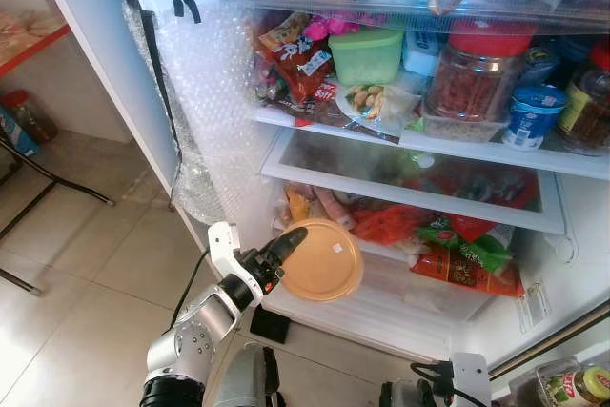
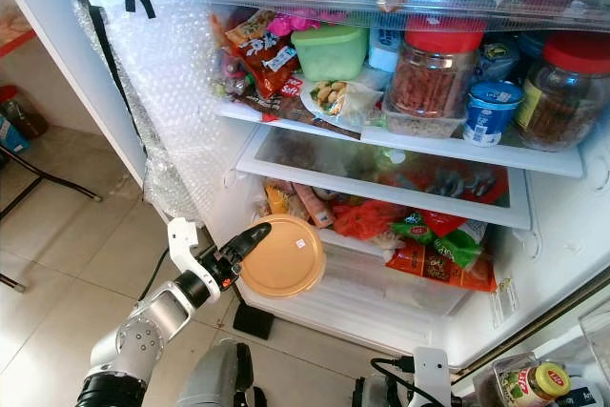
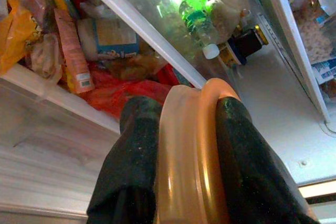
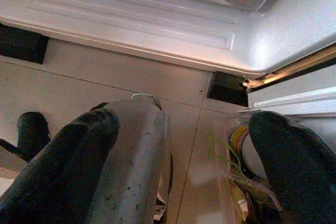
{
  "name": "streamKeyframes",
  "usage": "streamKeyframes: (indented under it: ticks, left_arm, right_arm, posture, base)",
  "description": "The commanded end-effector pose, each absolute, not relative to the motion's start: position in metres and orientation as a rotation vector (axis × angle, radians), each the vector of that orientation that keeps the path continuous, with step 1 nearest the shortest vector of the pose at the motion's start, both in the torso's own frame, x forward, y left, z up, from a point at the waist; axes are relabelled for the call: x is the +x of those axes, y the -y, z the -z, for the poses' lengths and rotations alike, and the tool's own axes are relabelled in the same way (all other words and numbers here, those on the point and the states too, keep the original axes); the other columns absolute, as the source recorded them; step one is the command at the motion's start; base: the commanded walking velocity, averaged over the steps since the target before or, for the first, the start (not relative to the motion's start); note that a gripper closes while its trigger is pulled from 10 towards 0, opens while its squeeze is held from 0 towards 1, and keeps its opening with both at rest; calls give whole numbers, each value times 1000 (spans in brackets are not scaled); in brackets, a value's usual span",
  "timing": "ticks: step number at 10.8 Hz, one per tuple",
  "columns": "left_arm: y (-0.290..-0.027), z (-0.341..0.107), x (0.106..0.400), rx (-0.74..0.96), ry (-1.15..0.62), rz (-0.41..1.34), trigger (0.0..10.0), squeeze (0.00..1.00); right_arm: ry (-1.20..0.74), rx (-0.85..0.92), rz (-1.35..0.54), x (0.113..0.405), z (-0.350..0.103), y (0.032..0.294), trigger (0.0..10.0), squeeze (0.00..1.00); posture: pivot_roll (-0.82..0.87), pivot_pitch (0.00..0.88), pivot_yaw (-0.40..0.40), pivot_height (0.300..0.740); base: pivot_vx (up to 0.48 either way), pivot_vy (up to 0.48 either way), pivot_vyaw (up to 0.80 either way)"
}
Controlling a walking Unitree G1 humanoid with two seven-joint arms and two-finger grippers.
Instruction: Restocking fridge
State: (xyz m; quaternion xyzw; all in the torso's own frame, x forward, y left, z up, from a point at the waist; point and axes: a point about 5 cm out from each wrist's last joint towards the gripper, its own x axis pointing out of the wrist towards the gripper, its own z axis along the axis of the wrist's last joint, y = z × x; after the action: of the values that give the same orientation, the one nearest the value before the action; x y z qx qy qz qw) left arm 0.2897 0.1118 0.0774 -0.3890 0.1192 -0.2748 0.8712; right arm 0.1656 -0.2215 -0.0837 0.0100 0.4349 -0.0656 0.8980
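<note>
Orange lid (image 3: 189,156) between tool (image 3: 184,145) fingers (image 3: 131,166)

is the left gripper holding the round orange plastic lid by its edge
Yes, the left gripper has a black finger on each side of the round orange plastic lid's rim.

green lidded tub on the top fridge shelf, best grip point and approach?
Grip the green tub across its two side walls just under the lid rim, coming straight in from the open front. It stands upright back from the shelf edge behind some nuts, snack packets to its left and a red-lidded jar to its right, and the drawer above likely rules out a top grab.
</note>
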Motion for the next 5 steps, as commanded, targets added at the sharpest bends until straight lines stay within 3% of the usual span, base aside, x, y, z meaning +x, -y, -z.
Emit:
streamKeyframes:
  ticks: [1,5]
  left_arm:
    - [-115,-82,292,-821,-214,573,10000,0]
    - [-113,-83,294,-818,-217,590,10000,0]
  right_arm:
    - [-941,23,126,157,89,218,10000,0]
    - [-941,27,123,156,89,216,10000,0]
  posture:
    - [-7,79,92,632]
    - [-14,62,98,632]
  base:
    - [251,0,0]
    - [274,0,0]
